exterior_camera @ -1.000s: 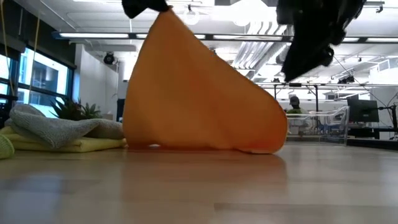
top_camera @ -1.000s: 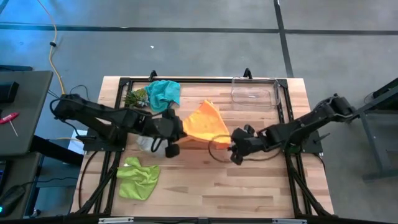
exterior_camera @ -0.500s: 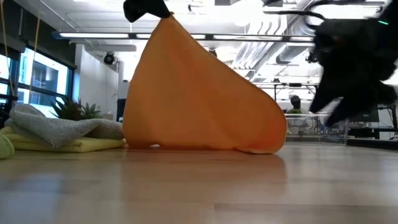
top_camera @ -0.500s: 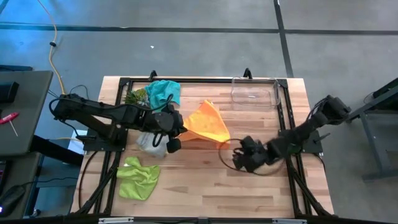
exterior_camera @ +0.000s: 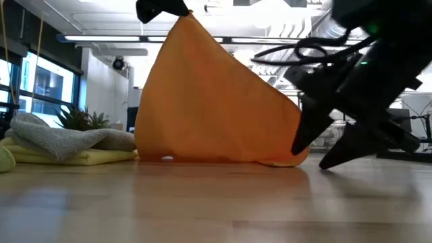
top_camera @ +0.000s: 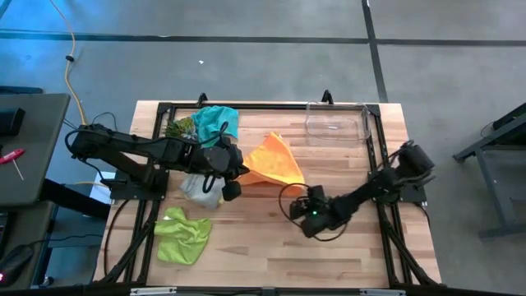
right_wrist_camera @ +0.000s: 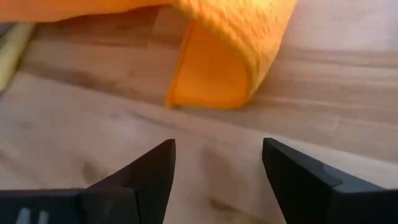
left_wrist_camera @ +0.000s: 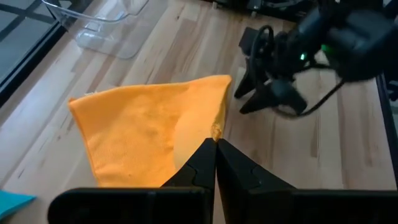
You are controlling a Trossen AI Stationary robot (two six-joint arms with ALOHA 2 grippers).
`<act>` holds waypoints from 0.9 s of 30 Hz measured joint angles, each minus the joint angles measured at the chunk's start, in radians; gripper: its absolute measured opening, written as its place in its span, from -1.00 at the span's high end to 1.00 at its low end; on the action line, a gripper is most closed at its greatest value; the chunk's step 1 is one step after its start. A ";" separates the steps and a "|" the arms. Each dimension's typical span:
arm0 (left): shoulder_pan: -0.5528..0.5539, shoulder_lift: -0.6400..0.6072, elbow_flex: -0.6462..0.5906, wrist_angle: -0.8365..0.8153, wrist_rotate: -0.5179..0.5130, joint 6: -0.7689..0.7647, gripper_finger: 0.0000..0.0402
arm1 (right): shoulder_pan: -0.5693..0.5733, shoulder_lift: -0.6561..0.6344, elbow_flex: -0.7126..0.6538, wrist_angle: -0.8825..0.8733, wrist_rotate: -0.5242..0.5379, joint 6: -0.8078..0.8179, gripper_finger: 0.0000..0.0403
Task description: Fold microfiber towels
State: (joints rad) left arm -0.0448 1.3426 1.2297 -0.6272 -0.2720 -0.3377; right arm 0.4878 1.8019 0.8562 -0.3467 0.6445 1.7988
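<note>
Orange towel [top_camera: 274,162] hung from the left pincer [top_camera: 237,170], which was pinched shut on one raised corner near the middle of the worktop [top_camera: 329,247]. The rest of the cloth draped down like a tent, its lower edge resting on the wood and one end curled into a loose fold. In the left wrist view the two dark fingers [left_wrist_camera: 214,163] met on the towel's edge.

The right pincer [top_camera: 302,212] sat low over the wood just beside the towel's curled end, its jaws spread apart and holding nothing; bare wood showed between the fingers [right_wrist_camera: 149,168] in the right wrist view.

The grey towel [exterior_camera: 64,138] lay on top of the yellow towel [exterior_camera: 81,158] beside the left arm, both flat on the worktop. The teal towel [top_camera: 215,123] lay crumpled near the far edge, touching a small green spiky plant [top_camera: 180,128]. The lime green towel [top_camera: 182,235] lay bunched near the front left. A clear plastic bin [top_camera: 337,123] stood at the far right.
</note>
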 joint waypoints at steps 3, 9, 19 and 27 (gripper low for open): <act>0.000 0.000 0.000 0.002 0.000 -0.018 1.00 | -0.028 0.020 0.059 -0.162 0.020 0.037 -0.17; 0.000 0.000 0.000 0.004 0.009 -0.027 1.00 | -0.090 0.014 0.134 -0.529 0.047 0.020 -0.17; 0.000 0.000 0.000 0.003 0.026 -0.029 1.00 | -0.133 -0.200 0.124 -0.820 0.012 -0.314 -0.17; 0.000 0.000 0.000 -0.002 0.026 -0.027 1.00 | -0.108 -0.398 0.081 -0.888 -0.185 -0.749 -0.17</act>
State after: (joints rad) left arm -0.0446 1.3430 1.2297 -0.6287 -0.2462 -0.3649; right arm 0.3796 1.4036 0.9367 -1.2343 0.4596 1.0495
